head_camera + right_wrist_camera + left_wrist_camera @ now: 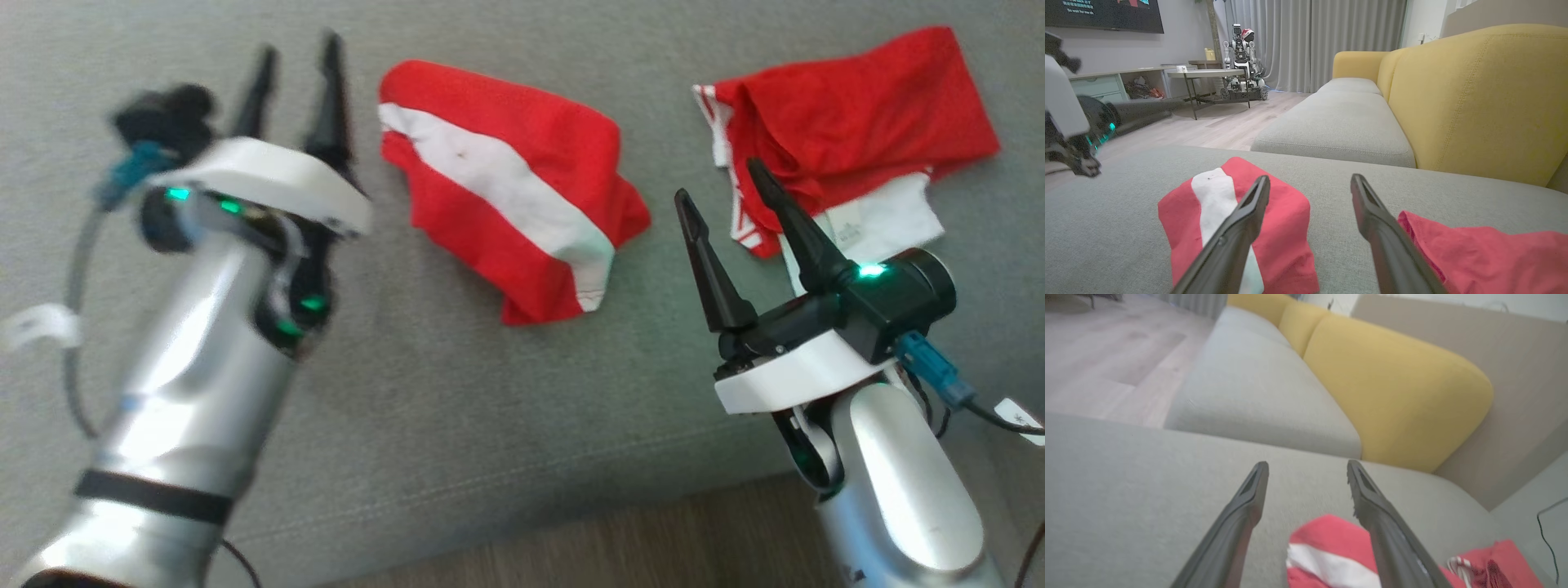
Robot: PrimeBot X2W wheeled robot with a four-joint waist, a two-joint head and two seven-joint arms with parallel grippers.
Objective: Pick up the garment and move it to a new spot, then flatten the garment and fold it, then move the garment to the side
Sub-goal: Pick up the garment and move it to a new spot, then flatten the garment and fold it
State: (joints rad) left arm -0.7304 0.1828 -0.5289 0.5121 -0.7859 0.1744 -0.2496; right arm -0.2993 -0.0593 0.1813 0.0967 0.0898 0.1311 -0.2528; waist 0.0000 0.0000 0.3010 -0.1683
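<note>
On the grey sofa seat (457, 408), the garment (857, 114) lies in a messy heap by the right gripper (717, 181), near a folded red cloth (506, 188). The left gripper (298, 49) and the right one have their fingers wide apart and hold nothing. I think picking up comes next: reach down and pinch an edge

Grey sofa seat (490, 425) is backed by yellow cushions (1474, 102). Wood floor (1208, 126) is seen beyond, w/ a table (1204, 73), another wheeled robot (1243, 65) parked by grey curtains (1310, 41), and a low cabinet (1098, 85) set under a dark wall screen (1106, 14).
</note>
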